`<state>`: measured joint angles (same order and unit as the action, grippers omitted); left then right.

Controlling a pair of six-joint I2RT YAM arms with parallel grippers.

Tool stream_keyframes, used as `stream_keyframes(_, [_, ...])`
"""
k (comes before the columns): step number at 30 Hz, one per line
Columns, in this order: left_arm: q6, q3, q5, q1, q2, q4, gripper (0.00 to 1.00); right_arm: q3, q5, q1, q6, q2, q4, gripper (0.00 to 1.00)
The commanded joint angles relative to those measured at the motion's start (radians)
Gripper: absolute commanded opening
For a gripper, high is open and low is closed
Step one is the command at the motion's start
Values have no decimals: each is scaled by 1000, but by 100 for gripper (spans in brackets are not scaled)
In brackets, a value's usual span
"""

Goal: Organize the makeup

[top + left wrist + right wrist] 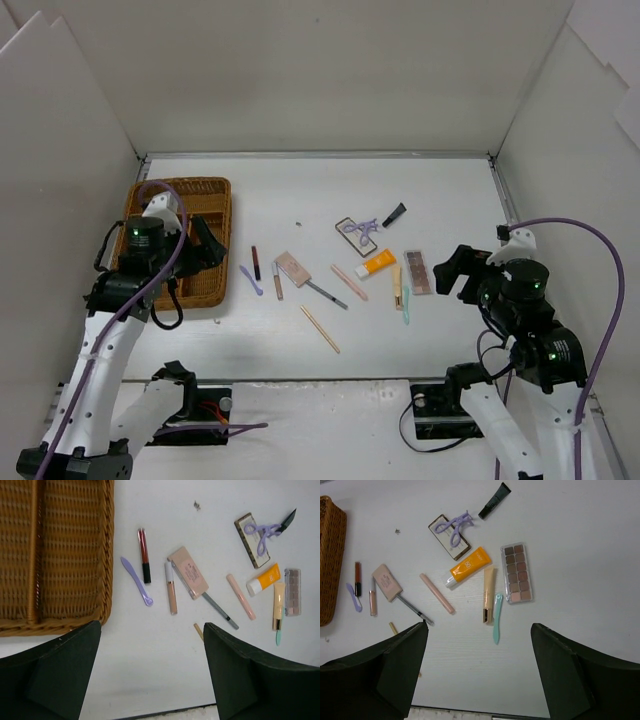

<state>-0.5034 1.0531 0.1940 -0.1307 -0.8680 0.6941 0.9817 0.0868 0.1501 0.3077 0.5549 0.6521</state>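
Note:
The makeup lies scattered mid-table: an orange tube (377, 263), a pink compact (293, 268), a brown eyeshadow palette (417, 271), a black-edged mirror (355, 235) with a purple curler (361, 228) on it, a grey pencil (327, 294), a wooden stick (320, 328) and a purple spatula (250, 279). My left gripper (205, 247) is open and empty above the tray's right edge. My right gripper (455, 270) is open and empty just right of the palette. The right wrist view shows the tube (467, 567), the palette (516, 572) and a teal spatula (496, 618).
A brown wicker divided tray (215, 190) stands at the back left, its compartments empty in the left wrist view (107, 555). A black tube (394, 213) lies behind the mirror. White walls close in the table on three sides.

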Motion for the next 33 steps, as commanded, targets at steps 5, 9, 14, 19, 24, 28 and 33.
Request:
stream_keyframes(5, [-150,-58,-47,-73,9,-2,74,-9,-19,60,5,20,12,79])
stream_keyframes(9, [-201,-32,-123,-167,-64,22,70,-28,-7,63,10,39,12,78])
stream_keyframes(14, [-319,-27,-246,-294,-228,-10,54,-29,-55,65,10,99,6,78])
stream_keyframes(19, [-405,-7,-329,-403,-394,-51,46,-32,-58,66,7,126,-6,79])
stream_keyframes(24, [-432,51,-387,-403,-592,-9,41,-37,-75,63,31,122,-14,79])
stream_keyframes(28, [-440,64,-406,-394,-664,7,40,-51,-68,65,37,112,-16,79])
stream_keyframes(33, [-419,30,-355,-345,-703,-56,38,-66,-70,68,45,74,-16,80])
